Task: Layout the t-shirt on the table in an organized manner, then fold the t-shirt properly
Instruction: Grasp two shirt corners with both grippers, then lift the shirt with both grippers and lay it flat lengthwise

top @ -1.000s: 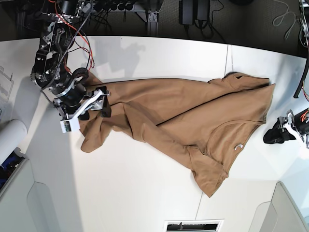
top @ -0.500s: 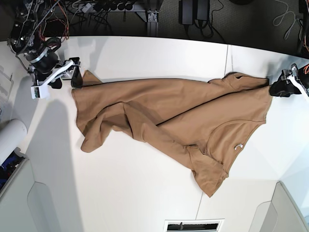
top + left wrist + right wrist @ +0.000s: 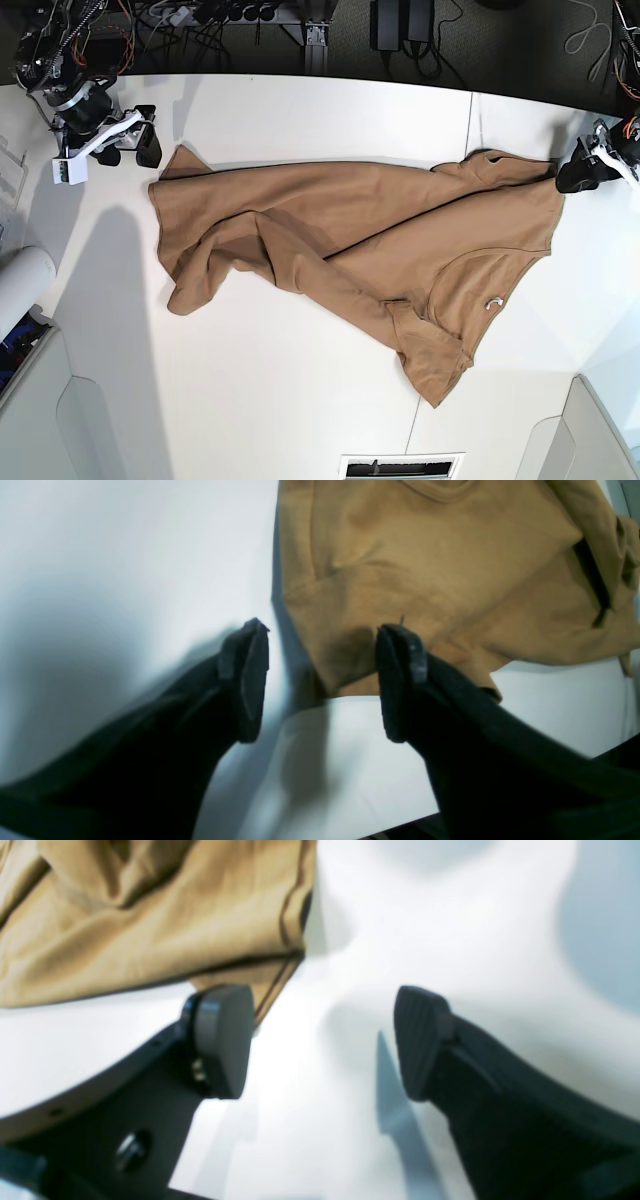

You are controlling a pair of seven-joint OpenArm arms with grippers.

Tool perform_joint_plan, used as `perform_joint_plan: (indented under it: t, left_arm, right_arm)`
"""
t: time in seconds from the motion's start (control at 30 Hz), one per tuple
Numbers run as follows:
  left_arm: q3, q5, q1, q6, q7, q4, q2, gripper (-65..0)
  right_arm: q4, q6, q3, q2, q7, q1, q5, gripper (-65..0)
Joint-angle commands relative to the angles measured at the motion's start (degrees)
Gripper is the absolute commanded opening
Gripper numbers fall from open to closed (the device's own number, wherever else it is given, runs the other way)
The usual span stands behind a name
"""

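Observation:
The tan t-shirt [image 3: 400,235] lies stretched across the white table [image 3: 290,400], creased, with one fold running diagonally and a sleeve bunched near the front. Its collar with the white tag [image 3: 492,303] faces the right side. My right gripper [image 3: 128,153] hovers open just beyond the shirt's far-left hem corner; in the right wrist view that gripper [image 3: 320,1040] is empty, with the hem [image 3: 280,915] beside its left finger. My left gripper [image 3: 575,178] is open at the shirt's far-right corner. In the left wrist view that gripper [image 3: 322,680] holds nothing and the cloth [image 3: 425,570] lies just ahead of it.
A white roll [image 3: 20,285] sits at the left edge. Grey-white bins [image 3: 90,420] [image 3: 600,430] stand at the front corners, and a vent slot [image 3: 400,467] sits at the front middle. A dark seam [image 3: 470,120] crosses the table. Cables hang beyond the far edge.
My right gripper has moved off the left hem and pulled away to the far-left corner, leaving the hem stretched out. My left gripper has moved from the right edge up to the shirt's far-right corner.

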Motion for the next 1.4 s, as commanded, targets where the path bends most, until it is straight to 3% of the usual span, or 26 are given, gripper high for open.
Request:
perform_joint_plan:
  t: [0.0,0.3,0.5,0.57,0.63,0.67,0.7,0.8,0.93,1.2,1.37]
  left_arm:
    - [-0.4,-1.2,-0.3,-0.5,-1.0,0.8,-1.0,-28.5]
    - [2.8,-0.8,-0.5,-0.5,-1.0,0.8,2.1,-28.5]
    - [8.0,2.4,-0.5,-0.5,-4.9,0.8,2.2,-28.9]
    - [8.1,3.8,-0.5,-0.5,-6.7,0.8,2.8,-37.0]
    - [8.1,4.7,-0.5,-0.5,-7.6,0.8,3.1,-53.5]
    - [8.1,4.7,-0.5,-0.5,-7.6,0.8,3.2,-61.1]
    - [8.1,4.7,-0.5,-0.5,-7.6,0.8,3.1,-65.0]
    - [7.7,4.5,-0.5,-0.5,-7.7,0.8,2.7,-65.0]
    - [2.3,1.3,-0.5,-0.5,-7.2,2.1,2.6,-65.0]
    - [-7.1,-5.5,-0.4,-0.5,-0.6,11.6,2.6,-65.0]
    - [-13.7,-10.0,2.8,-0.5,0.8,18.7,2.7,-65.0]
  right_arm:
    - [-0.2,0.3,-0.2,0.5,2.3,0.3,0.7,-21.9]
    - [-5.1,0.6,-5.1,0.1,5.3,2.0,0.6,-21.9]
    - [-5.2,0.4,-10.1,-2.7,5.3,3.6,-1.7,-22.0]
    - [-5.2,0.4,-11.2,-3.8,5.3,3.6,-2.6,-22.0]
    - [-5.2,0.4,-11.5,-4.9,5.5,3.6,-3.6,-22.0]
    - [-5.2,0.4,-11.5,-5.2,6.2,3.6,-3.9,-25.2]
    - [-5.2,0.4,-11.5,-5.3,6.9,3.6,-4.3,-32.5]
    - [-5.2,0.4,-11.3,-5.2,8.5,3.7,-4.4,-65.0]
    - [-4.2,2.8,-11.3,-5.2,7.6,3.6,-4.1,-65.0]
    - [5.1,3.2,-11.3,-4.2,1.2,2.8,0.6,-65.0]
    - [12.1,3.2,-11.3,-4.1,0.7,-1.0,1.1,-65.0]
